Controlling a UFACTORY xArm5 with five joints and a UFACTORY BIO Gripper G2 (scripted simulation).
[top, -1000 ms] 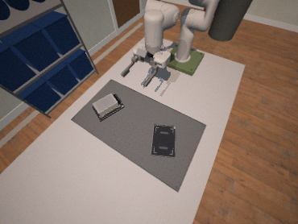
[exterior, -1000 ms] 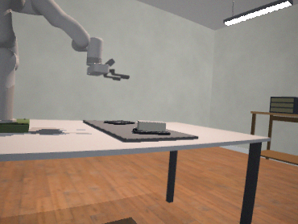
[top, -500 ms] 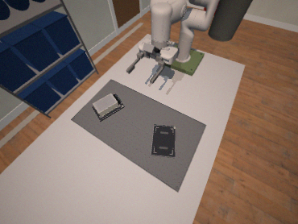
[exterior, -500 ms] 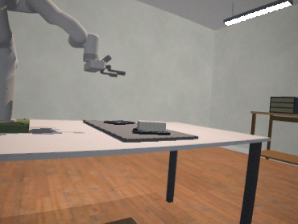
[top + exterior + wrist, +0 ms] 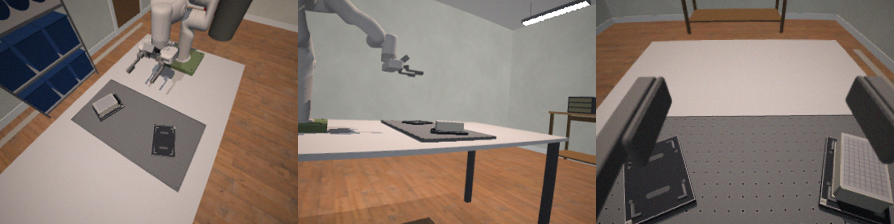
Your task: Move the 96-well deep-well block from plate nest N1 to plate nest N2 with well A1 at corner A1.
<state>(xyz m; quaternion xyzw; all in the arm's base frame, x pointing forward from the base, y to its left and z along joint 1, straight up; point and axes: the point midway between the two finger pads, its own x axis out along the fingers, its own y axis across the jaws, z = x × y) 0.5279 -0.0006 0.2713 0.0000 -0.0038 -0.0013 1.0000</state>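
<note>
The pale deep-well block (image 5: 105, 103) (image 5: 449, 126) (image 5: 863, 167) is on nest N2 (image 5: 827, 170), the right nest seen from the base. It looks level and upright. Its cut-off corner and its fit inside all the locators cannot be made out. A white corner mark shows at that nest's near left corner in the wrist view. Nest N1 (image 5: 163, 140) (image 5: 417, 122) (image 5: 658, 175), on the left from the base, is empty. My gripper (image 5: 141, 75) (image 5: 417, 73) (image 5: 756, 117) is open, with nothing between its fingers. It hangs high, on the base side of the mat, away from the block.
Both nests lie on a grey perforated mat (image 5: 129, 121) (image 5: 405, 132) (image 5: 756, 165) on the white table (image 5: 52, 161) (image 5: 751, 75). The arm stands on a green plate (image 5: 195, 66). A dark cylinder (image 5: 229, 20) and a rack of blue bins (image 5: 38, 64) are in the room.
</note>
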